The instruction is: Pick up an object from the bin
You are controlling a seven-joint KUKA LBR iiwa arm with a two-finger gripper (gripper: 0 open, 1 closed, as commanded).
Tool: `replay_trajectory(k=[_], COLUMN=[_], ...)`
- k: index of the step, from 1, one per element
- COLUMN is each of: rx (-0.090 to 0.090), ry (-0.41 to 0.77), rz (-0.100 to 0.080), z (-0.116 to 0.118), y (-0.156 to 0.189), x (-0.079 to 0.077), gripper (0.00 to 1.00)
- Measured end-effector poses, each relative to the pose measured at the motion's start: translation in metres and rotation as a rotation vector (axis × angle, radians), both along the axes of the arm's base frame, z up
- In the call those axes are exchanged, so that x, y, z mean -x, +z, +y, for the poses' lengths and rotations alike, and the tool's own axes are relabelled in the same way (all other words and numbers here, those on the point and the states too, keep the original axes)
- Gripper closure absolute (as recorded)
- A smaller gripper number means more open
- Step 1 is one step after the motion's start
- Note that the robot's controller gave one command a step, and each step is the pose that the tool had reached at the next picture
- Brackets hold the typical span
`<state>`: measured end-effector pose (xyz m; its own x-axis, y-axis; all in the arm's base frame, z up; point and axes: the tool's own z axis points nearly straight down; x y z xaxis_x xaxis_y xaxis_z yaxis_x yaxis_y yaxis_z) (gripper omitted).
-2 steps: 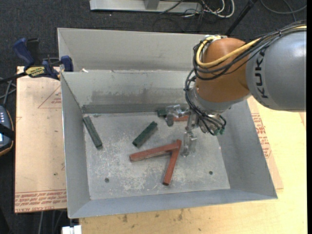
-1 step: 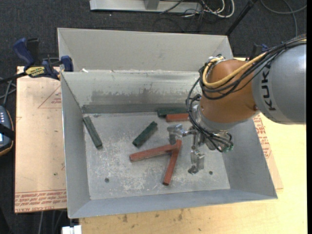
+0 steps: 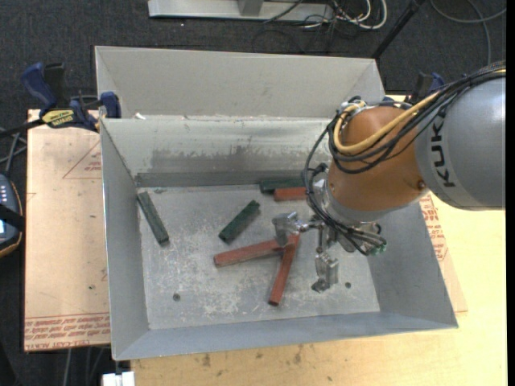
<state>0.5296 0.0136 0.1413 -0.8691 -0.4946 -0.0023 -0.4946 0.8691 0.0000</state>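
The gripper point(image 3: 304, 250) hangs low in the right half of the bin point(image 3: 121, 240), under the arm's orange cover. Its two metal fingers stand apart and clamp nothing. One finger point(image 3: 283, 228) sits at the spot where two red bars meet; the other is down near the bare floor just to the right of them.

The long red bar point(image 3: 245, 254) lies nearly flat across the middle of the floor, its right end at the gripper. The second red bar point(image 3: 281, 280) runs from that same spot down towards the front wall, slightly tilted, so the two make a bent corner and touch or overlap there. Whether the near finger touches either bar cannot be told.

A dark green block point(image 3: 240, 220) lies aslant just above the long red bar, apart from it. A grey-green bar point(image 3: 151, 217) lies well off by the left wall. At the foot of the back wall, just beside the orange cover, a short green bar point(image 3: 272, 186) and a short red piece point(image 3: 290, 192) lie side by side.
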Motion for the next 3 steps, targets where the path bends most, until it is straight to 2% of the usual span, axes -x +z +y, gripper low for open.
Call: replay_trajectory(k=[1, 2, 3], rx=[0.001, -0.002, -0.001], ry=[0.271, 0.232, 0.223], rz=[-0.003, -0.021, -0.013], z=[-0.009, -0.002, -0.002], y=[-0.057, -0.07, -0.069], x=[0.009, 0.007, 0.009], gripper=[0.0, 1.0, 1.0])
